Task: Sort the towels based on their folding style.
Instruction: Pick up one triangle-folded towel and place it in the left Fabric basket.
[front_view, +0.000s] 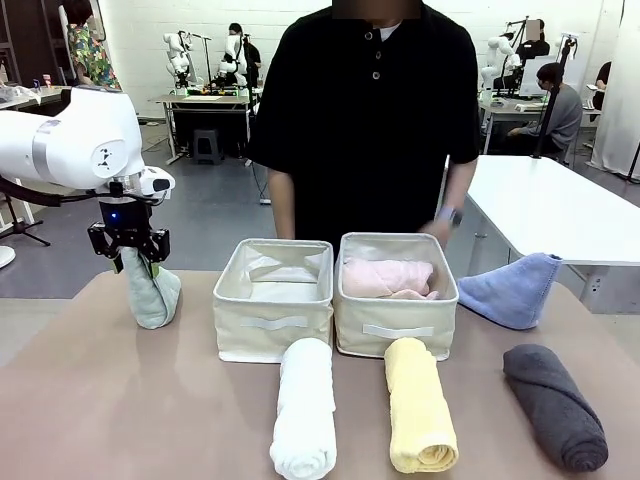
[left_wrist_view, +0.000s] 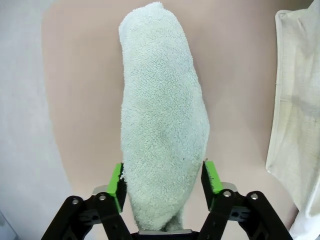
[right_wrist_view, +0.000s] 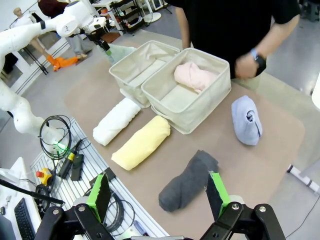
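The pale teal-green cone towel (front_view: 153, 292) stands at the table's left side. My left gripper (front_view: 133, 256) is shut on its upper part, and in the left wrist view the green pads (left_wrist_view: 116, 182) press both sides of the towel (left_wrist_view: 160, 125). The pink towel (front_view: 386, 277) lies in the right bin (front_view: 396, 328). A white roll (front_view: 305, 410), a yellow roll (front_view: 420, 417) and a dark grey roll (front_view: 555, 407) lie along the front. The light blue cone (front_view: 512, 290) lies at the right. My right gripper (right_wrist_view: 158, 200) hangs open high above the table, holding nothing.
The left cream bin (front_view: 274, 322) holds no towel. A person in a black shirt stands behind the bins, one hand (front_view: 438, 226) raised over the right bin's far corner. A cable and tools (right_wrist_view: 65, 150) lie on a rack beside the table.
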